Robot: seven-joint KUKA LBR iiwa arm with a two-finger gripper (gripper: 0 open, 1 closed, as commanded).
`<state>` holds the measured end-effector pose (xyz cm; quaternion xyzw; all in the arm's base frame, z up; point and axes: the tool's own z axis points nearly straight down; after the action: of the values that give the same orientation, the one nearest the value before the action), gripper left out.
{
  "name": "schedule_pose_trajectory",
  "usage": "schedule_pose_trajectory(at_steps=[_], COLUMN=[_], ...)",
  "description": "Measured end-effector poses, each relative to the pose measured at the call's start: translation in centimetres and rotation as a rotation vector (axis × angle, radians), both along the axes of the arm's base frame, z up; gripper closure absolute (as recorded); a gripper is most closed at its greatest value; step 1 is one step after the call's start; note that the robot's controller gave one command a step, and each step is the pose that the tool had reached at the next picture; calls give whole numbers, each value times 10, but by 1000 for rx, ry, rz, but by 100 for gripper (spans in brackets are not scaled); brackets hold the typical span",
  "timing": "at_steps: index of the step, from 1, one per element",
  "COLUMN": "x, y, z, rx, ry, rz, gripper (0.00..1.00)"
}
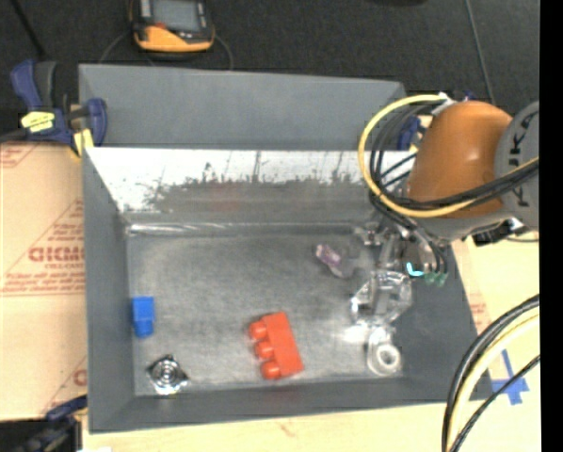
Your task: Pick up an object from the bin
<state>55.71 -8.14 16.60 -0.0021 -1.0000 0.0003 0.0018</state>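
Well, my pincer (382,301) sits low in the grey bin (263,172), close to the wall on the side where the arm comes in. From here I cannot tell how far it is open, and I cannot tell if it has hold of anything.

The thing nearest to it is a white ring (385,358). It lies flat on the floor just beside the pincer, toward the near wall. Whether the two touch, I cannot tell. On the other side of the pincer, a little toward the far wall, lies a small clear purple piece (333,259), near but apart.

Well away from the pincer, along the near wall, I see a red brick (276,345) with round studs. Beyond it there is a shiny metal piece (167,375) in the corner, and a blue block (143,315) near that.

Above the pincer, the orange cover (456,158) and the looped cables (385,158) hide part of the wall.

The floor of the bin is scratched metal, shiny in places. Behind the bin is a dark surface (291,17).

I count one ring, one purple piece, one brick, one metal piece and one block.
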Motion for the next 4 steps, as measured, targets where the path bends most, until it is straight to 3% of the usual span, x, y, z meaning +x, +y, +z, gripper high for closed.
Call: schedule_pose_trajectory(at_steps=[1,2,3,4], x=[39,64,47,21], y=[-56,-16,3,5], z=[-79,-64,-64,-96], rx=[18,3,2,1], ry=[-11,-12,-6,-5], rz=[180,-18,-303,-581], gripper=[0,0,0,0])
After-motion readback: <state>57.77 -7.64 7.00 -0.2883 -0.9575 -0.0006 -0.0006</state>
